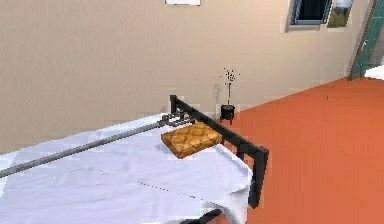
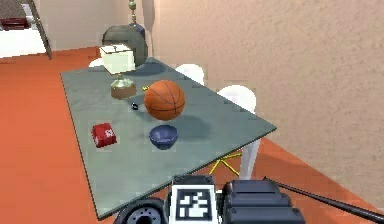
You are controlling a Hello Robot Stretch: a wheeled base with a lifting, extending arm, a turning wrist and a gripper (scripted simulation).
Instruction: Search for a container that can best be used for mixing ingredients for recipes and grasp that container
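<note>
The bowl (image 2: 164, 136), small, blue and fit for mixing, stands rim up on the grey bench (image 2: 120, 170) in the arm side view, near the bench's nearer edge. The pincer (image 2: 148, 212) shows as a dark rounded body at that view's bottom edge, just left of the white marker (image 2: 196, 205), on the near side of the bench. From it the bowl lies almost straight up the picture and a shade to the right, so farther out on the arm's side and well apart, with the bench edge between them. Being round, the bowl has no long axis, so I judge the angle of approach matters little and height and reach matter most. The ball (image 2: 165, 99) stands just beyond the bowl on much the same line, and a red block (image 2: 103, 134) lies to the bowl's left, apart from it. The coming move likely needs the arm lifted above the rim and run outward, stopping before the ball, which could roll if nudged. The pincer's far end cannot be made out, so I cannot tell whether it holds anything. Ahead, the forward view has a bed (image 1: 110, 170) with an orange pillow (image 1: 192, 138).
</note>
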